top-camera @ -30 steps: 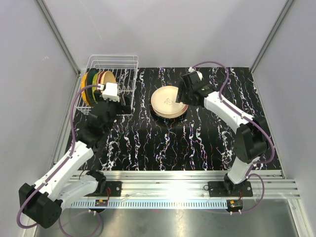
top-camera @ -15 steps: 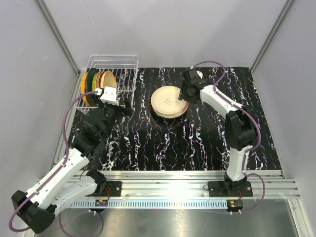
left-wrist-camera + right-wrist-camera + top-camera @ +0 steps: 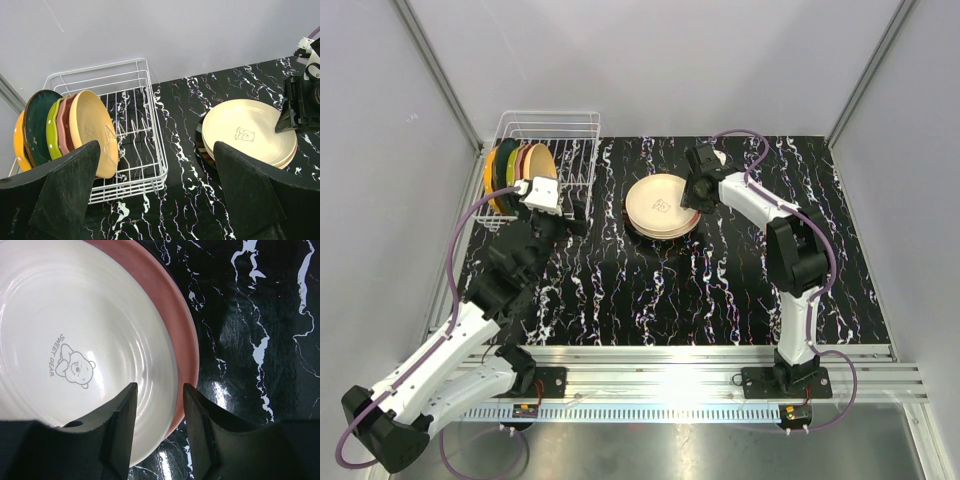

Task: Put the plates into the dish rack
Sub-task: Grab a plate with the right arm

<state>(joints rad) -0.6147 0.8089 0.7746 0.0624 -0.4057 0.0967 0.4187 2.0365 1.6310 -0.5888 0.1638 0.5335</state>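
The white wire dish rack [image 3: 582, 141] stands at the back left and holds several plates [image 3: 516, 164] on edge in its left half; the left wrist view shows the rack [image 3: 159, 159] with orange, dark green, lime, pink and tan plates [image 3: 89, 125]. A stack of plates [image 3: 658, 206] lies flat mid-table, a cream bear-print plate [image 3: 75, 335] on top of a pink one [image 3: 184, 342]. My left gripper [image 3: 567, 215] is open and empty, just in front of the rack [image 3: 156, 167]. My right gripper [image 3: 688, 196] is open, with its jaws either side of the cream plate's right rim [image 3: 159, 388].
The table top [image 3: 720, 280] is black marble-patterned. Grey walls and metal posts close in the left, back and right. The rack's right half holds only bare divider prongs [image 3: 131, 131]. A dark plate sits at the bottom of the stack [image 3: 200, 145].
The right arm has swung its elbow in and brought its gripper onto the right rim of the plate stack. The left gripper has risen and drawn back slightly from the rack.
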